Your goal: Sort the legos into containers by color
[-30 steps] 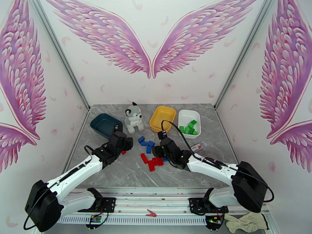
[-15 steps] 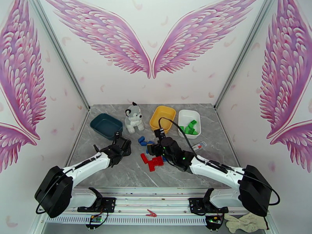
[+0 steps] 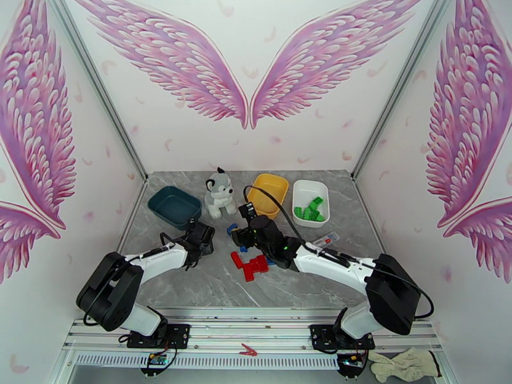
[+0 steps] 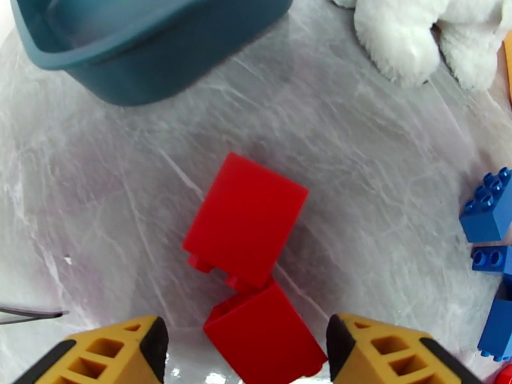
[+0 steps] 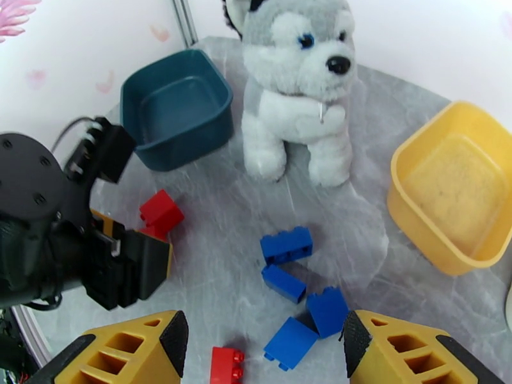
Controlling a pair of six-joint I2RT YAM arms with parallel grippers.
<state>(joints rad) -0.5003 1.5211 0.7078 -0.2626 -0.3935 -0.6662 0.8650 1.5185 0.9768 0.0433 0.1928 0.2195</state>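
Note:
My left gripper (image 4: pixel 246 353) is open and low over two red legos (image 4: pixel 246 219) that touch each other; the nearer one (image 4: pixel 262 331) lies between its yellow fingertips (image 4: pixel 96 353). My right gripper (image 5: pixel 262 353) is open above several blue legos (image 5: pixel 288 244), and a small red lego (image 5: pixel 227 365) lies by its left finger. From above, the left gripper (image 3: pixel 201 241) and right gripper (image 3: pixel 240 235) stand close together mid-table, near a red cluster (image 3: pixel 253 265). The teal tray (image 3: pixel 174 206) and yellow tray (image 3: pixel 269 190) look empty. Green legos (image 3: pixel 309 209) lie in the white tray (image 3: pixel 320 188).
A grey-and-white plush dog (image 3: pixel 219 193) sits between the teal and yellow trays, just behind the blue legos. A small red-and-white tube (image 3: pixel 326 238) lies just behind the right forearm. The teal tray's wall (image 4: pixel 141 65) is close ahead of the left gripper.
My right gripper has moved left and toward the back, from over the red cluster to over the blue legos. The left arm has folded lower, its gripper staying by the two red legos.

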